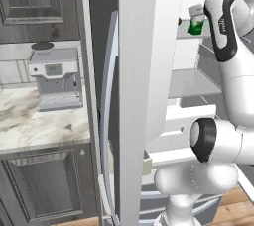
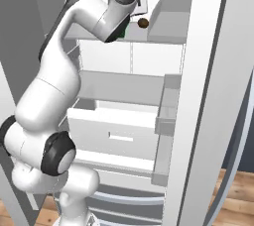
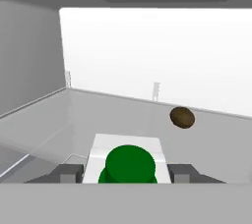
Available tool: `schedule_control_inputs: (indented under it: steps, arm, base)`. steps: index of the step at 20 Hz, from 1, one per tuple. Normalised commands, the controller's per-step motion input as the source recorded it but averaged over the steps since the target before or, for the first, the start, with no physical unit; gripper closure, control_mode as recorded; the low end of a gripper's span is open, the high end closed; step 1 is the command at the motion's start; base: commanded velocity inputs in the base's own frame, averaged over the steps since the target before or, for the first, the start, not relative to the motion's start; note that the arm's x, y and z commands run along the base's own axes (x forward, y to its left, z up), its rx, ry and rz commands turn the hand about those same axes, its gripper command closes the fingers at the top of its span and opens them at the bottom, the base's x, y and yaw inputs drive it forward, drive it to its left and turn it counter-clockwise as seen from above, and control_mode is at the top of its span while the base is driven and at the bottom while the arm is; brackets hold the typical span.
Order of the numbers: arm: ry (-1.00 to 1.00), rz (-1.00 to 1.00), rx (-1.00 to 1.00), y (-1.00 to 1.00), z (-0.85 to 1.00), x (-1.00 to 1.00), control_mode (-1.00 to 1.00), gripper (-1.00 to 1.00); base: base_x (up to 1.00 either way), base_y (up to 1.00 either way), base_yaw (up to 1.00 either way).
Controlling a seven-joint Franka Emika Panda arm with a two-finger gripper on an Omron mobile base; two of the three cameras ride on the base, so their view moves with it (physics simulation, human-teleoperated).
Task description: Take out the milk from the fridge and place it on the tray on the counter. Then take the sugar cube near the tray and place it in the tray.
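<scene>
The fridge stands open, its light grey shelves in sight. The milk, a small carton with a green lower part and a white top, is on the upper shelf. In the hand view its white top and green cap lie directly between the fingertips. My gripper is open and straddles the carton, one dark finger on each side with a slight gap. In the right base view the arm reaches up to that shelf and hides most of the milk. The tray and the sugar cube are out of view.
A small brown round object lies on the same shelf, right of and behind the carton. The fridge door's curved silver handle faces the marbled counter, where a grey coffee machine stands. Drawers fill the fridge's lower part.
</scene>
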Motion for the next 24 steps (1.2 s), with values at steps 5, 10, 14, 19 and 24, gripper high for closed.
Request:
schedule_control_inputs:
  steps: [5,10,14,19,24]
  arm:
    - [0.14,0.00,0.00,0.15,-0.04,-1.00,-1.00,1.00]
    - [0.02,0.00,-0.07,0.27,-0.25,-1.00,-1.00,1.00]
    - [0.00,0.00,-0.02,0.04,-0.36,-1.00,-1.00,1.00]
    - [0.01,0.00,-0.01,0.10,-0.46,-0.72,-1.00,1.00]
    - [0.13,0.00,0.05,0.04,-0.37,-0.24,-1.00,1.00]
  base:
    - [0.00,0.00,0.00]
    - [0.00,0.00,0.00]
    - [0.00,0.00,0.00]
    - [0.00,0.00,0.00]
    - [0.00,0.00,0.00]
